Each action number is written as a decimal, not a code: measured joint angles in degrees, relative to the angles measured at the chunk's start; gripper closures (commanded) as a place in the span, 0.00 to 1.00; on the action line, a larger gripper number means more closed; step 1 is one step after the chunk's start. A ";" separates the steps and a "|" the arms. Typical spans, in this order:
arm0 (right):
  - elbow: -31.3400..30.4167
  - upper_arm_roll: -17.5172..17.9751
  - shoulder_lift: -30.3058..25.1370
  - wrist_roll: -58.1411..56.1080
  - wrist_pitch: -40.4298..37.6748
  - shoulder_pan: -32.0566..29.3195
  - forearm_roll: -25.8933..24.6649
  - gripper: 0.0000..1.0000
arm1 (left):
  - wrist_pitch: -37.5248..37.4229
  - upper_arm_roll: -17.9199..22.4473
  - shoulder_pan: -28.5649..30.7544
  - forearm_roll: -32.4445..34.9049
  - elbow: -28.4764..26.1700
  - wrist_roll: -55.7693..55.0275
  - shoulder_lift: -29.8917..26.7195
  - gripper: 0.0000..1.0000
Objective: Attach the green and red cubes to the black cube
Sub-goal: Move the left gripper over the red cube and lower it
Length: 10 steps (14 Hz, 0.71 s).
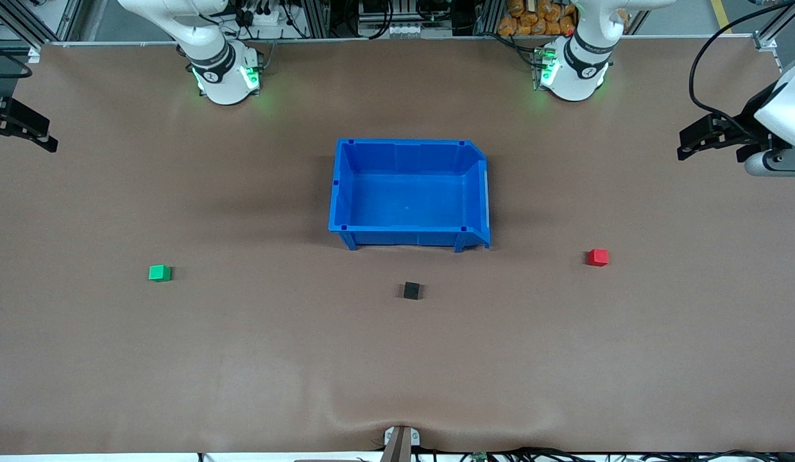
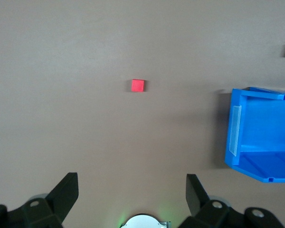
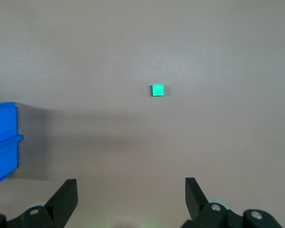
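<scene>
Resting on the table (image 1: 243, 359), the black cube (image 1: 411, 290) is seen just nearer the front camera than the blue bin (image 1: 346, 192). The green cube (image 1: 159, 273) is placed toward the right arm's end, the red cube (image 1: 598, 257) toward the left arm's. The left gripper (image 2: 132, 192) and right gripper (image 3: 131, 194) are held high with jaws spread, nothing grasped.

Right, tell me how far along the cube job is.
Nothing is done yet: the green cube, black cube and red cube lie apart on the table, nearer the front camera than the blue bin. Nothing is in hand: the left end effector and right end effector wait open at the table's ends. Both attachments remain.
</scene>
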 measured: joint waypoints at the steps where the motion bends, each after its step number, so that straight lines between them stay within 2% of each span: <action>1: 0.00 0.01 0.00 0.00 0.00 0.00 0.00 0.00 | 0.00 -0.09 -0.01 0.00 0.00 0.00 0.00 0.00; 10: 0.00 0.03 0.02 0.00 -0.05 0.01 0.00 0.00 | -0.04 0.02 0.18 0.00 0.57 0.00 0.17 0.00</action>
